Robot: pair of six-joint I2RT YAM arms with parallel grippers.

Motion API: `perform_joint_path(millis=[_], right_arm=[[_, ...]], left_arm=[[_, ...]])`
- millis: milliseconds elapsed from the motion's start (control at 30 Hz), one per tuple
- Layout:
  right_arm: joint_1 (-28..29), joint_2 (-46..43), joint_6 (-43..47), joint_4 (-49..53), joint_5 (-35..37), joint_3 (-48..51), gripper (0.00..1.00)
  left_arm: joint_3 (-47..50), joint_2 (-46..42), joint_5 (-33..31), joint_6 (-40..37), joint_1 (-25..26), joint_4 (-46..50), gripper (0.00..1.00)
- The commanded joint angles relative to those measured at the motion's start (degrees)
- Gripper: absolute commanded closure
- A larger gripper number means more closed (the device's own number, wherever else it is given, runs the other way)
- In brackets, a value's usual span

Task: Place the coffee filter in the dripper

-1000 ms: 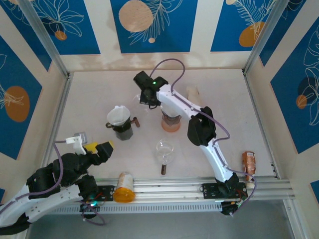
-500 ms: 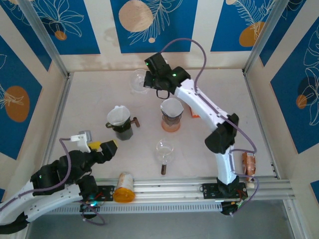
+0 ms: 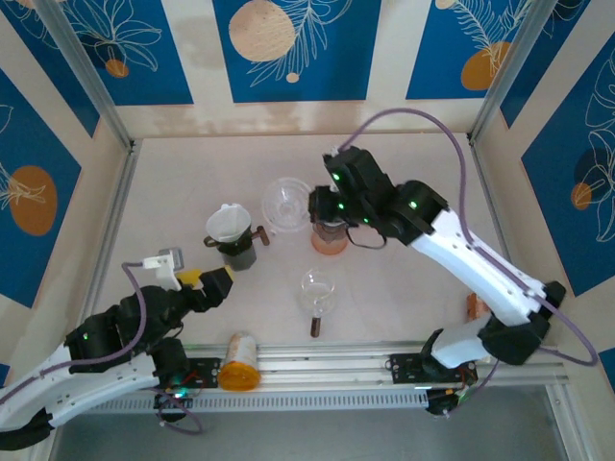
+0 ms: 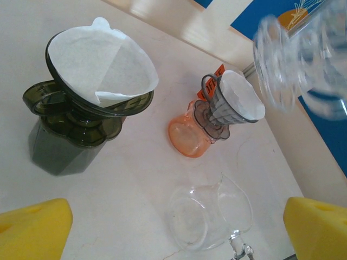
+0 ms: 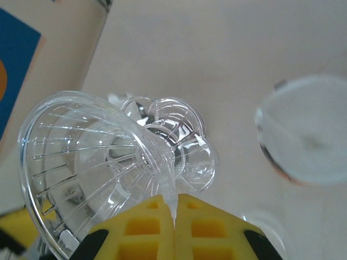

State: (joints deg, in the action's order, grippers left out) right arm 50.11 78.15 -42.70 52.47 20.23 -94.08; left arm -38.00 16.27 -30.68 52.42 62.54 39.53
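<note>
The only lettering I can read is on an orange packet peeking out behind the grey dripper on the tabletop: dark capitals that look like "OFFE", the rest hidden by the dripper's handle. The label of the orange bottle by the rail is too small to read, and so is the packet at the right.

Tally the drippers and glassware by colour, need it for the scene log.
Dark green dripper: 1
Grey dripper: 1
Clear dripper, pinched in the right gripper: 1
Clear glass cup, standing upright: 1
Orange glass server, under the grey dripper: 1
Dark grey server, under the dark green dripper: 1
Total: 6
</note>
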Motion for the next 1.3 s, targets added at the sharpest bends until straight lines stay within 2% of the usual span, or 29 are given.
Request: perform_joint_path(millis=[0,200,400,767,1000,1267], right_arm=[[0.9,-7.0,-4.4,4.3,-5.0,5.0,1.0],[2.0,-12.9,-9.8,7.7,-12.5,16.4,1.0],[1.9,-13.6,-10.3,4.3,-14.1,24.5,1.0],[-3.2,-11.9,-7.7,-0.2,-14.8,27.5,1.0],[-5.8,-10.6,-6.3,0.6,-15.5,28.4,1.0],[-5.8,-11.0,-6.5,2.0,-16.5,29.4,1.0]], left_arm=[[1.3,0.3,1.0,0.4,0.3,-1.8,0.0],[2.5,0.5,1.4,1.1,0.3,-2.9,0.0],[2.7,0.6,1.6,1.3,0.3,-3.0,0.0],[3.2,0.7,1.4,1.8,0.3,-3.0,0.0],[3.2,1.0,1.0,1.5,0.3,-2.8,0.0],[3.5,1.1,0.6,1.5,0.3,-3.1,0.0]])
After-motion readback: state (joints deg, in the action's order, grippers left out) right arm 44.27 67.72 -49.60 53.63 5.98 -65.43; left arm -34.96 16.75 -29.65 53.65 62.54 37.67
